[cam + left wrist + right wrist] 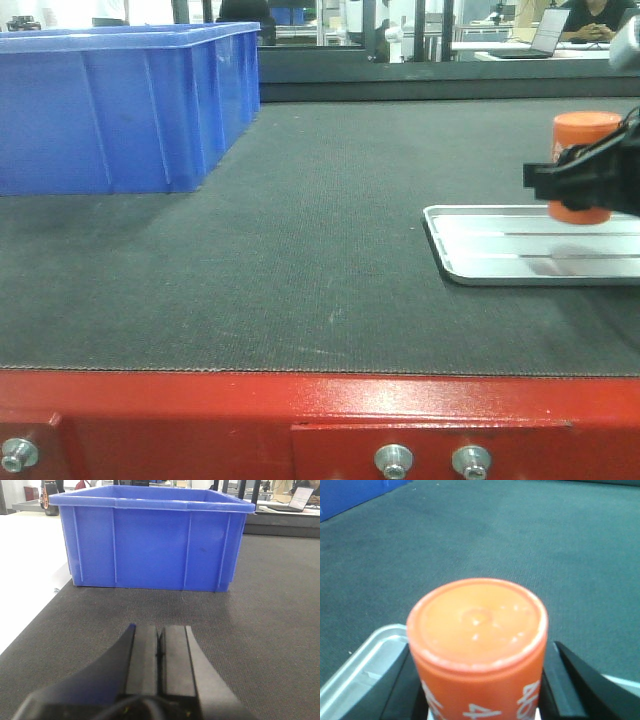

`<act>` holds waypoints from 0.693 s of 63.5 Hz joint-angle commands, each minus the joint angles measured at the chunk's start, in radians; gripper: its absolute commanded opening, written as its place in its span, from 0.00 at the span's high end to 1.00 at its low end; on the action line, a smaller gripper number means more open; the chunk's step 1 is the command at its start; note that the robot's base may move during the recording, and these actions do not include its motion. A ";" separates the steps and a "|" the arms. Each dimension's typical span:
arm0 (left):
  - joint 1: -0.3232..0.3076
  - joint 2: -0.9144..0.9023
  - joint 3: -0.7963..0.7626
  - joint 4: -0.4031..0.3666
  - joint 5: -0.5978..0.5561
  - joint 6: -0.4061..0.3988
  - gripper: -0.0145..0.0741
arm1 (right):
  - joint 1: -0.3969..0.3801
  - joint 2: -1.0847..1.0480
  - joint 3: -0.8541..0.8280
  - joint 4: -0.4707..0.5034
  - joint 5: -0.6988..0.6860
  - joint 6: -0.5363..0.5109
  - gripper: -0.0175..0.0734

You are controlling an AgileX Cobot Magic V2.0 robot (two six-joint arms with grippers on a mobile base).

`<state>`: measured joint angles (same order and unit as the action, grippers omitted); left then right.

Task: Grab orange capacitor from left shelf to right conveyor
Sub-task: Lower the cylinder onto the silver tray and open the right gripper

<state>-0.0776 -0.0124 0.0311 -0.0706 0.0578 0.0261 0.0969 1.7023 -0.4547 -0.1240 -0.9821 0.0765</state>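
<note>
The orange capacitor (586, 134) is a short cylinder with white print, upright between the black fingers of my right gripper (584, 186). It hangs just above the far part of a silver tray (480, 262) on the dark belt at the right; its shadow lies on the tray. In the right wrist view the capacitor (477, 630) fills the middle, and my right gripper (477, 692) is shut on its sides. My left gripper (161, 650) is shut and empty, low over the belt and pointing at the blue bin. It is out of the front view.
A large blue bin (120, 100) stands at the back left of the belt, straight ahead in the left wrist view (150, 545). The tray's corner (365, 665) shows under the capacitor. A red frame with bolts (320, 420) runs along the belt's front edge.
</note>
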 commanded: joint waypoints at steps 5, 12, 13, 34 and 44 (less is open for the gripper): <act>0.003 -0.009 -0.004 -0.003 -0.088 -0.002 0.98 | -0.004 0.010 -0.017 -0.003 -0.129 -0.006 0.58; 0.003 -0.009 -0.004 -0.003 -0.088 -0.002 0.98 | -0.004 0.029 -0.017 -0.003 -0.130 -0.006 0.58; 0.003 -0.009 -0.004 -0.003 -0.088 -0.002 0.98 | -0.004 0.030 -0.017 -0.003 -0.127 -0.006 0.58; 0.003 -0.009 -0.004 -0.003 -0.088 -0.002 0.98 | -0.004 0.036 -0.017 -0.003 -0.103 -0.005 0.44; 0.003 -0.009 -0.004 -0.003 -0.088 -0.002 0.98 | -0.004 0.036 -0.017 -0.003 -0.063 -0.005 0.15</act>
<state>-0.0776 -0.0124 0.0311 -0.0706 0.0578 0.0261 0.0969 1.7718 -0.4547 -0.1240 -0.9977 0.0765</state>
